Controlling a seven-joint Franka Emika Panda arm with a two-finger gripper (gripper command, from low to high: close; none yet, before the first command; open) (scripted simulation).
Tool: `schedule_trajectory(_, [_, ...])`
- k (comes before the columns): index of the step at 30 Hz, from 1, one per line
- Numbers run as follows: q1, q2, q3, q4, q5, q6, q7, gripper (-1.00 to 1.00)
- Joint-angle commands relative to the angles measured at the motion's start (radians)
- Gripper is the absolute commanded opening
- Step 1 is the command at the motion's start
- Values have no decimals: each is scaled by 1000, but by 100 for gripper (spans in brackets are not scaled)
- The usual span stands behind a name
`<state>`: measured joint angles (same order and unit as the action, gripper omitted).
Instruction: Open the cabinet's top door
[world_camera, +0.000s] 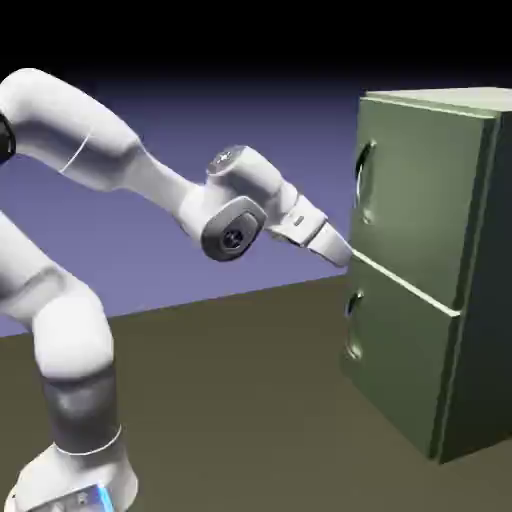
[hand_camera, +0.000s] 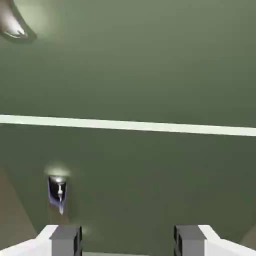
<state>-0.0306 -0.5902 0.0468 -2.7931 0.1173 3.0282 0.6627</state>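
Gripper observed spread, nothing pinched, near the cabinet's front. Top door seen closed above the pale seam; its curved handle is located along the edge at the exterior view's left.

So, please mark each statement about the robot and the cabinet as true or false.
1. The gripper is open. True.
2. The top door stands wide open. False: it is closed.
3. A pale strip runs between the two doors. True.
4. The gripper is holding the top door's handle. False: nothing is between its fingertips.
5. The lower door has no handle. False: it has a curved one.
6. The cabinet is green. True.
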Motion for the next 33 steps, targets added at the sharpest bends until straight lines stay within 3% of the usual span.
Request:
schedule_trajectory(1, [-16,-7,17,6,44,-3,-29,0])
schedule_trajectory(33, [-521,-247,572,206,1435,-108,-958,0])
